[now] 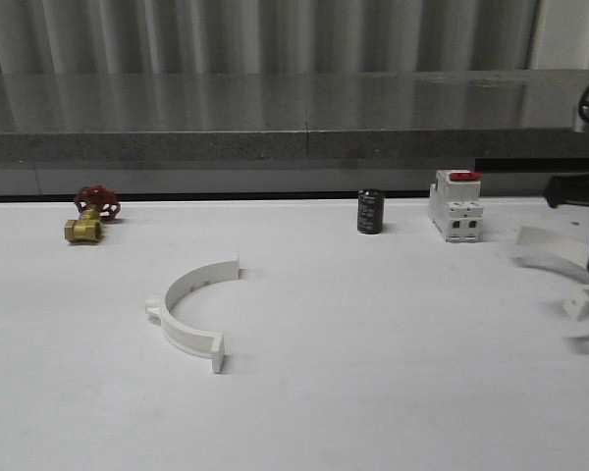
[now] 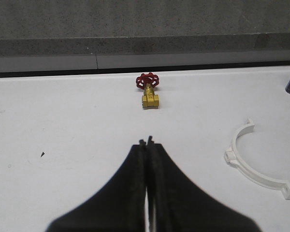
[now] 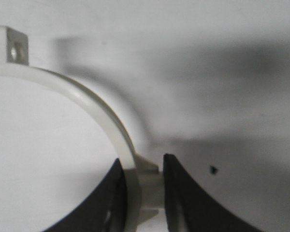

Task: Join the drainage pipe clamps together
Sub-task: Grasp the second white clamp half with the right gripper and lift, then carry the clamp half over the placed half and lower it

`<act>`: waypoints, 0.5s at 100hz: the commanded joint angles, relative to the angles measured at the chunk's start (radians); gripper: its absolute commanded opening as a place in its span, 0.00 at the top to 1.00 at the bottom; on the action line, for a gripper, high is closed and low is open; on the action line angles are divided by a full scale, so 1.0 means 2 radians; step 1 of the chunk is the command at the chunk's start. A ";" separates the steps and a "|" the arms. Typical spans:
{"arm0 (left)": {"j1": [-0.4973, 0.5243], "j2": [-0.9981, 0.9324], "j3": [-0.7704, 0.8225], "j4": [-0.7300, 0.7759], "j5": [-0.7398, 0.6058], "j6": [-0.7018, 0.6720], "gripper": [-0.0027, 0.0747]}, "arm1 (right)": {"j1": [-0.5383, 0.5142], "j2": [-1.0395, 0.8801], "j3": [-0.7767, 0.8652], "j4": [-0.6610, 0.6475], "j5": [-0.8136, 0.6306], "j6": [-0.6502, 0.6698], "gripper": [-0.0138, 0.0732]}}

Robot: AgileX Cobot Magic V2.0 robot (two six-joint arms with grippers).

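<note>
One clamp half (image 1: 194, 306) lies free on the white tabletop (image 1: 373, 373), left of centre. The other clamp half (image 3: 94, 113) sits at the far right, grasped at its outer tab between the right gripper (image 3: 144, 193) fingers. The left gripper (image 2: 147, 145) hangs above the tabletop, fingers clenched together, holding nothing.

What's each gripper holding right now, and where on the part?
The right gripper clamps one clamp half at mid-arc, around its outer tab. The left gripper is shut on nothing; the other half lies free.

Workshop test bench, white table (image 1: 373, 392), brass valve (image 1: 83, 230), circuit breaker (image 1: 456, 206), capacitor (image 1: 370, 212)
</note>
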 commanded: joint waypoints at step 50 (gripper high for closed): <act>0.002 0.001 -0.015 0.005 -0.038 0.000 0.99 | 0.236 -0.009 -0.081 -0.098 0.018 0.290 0.71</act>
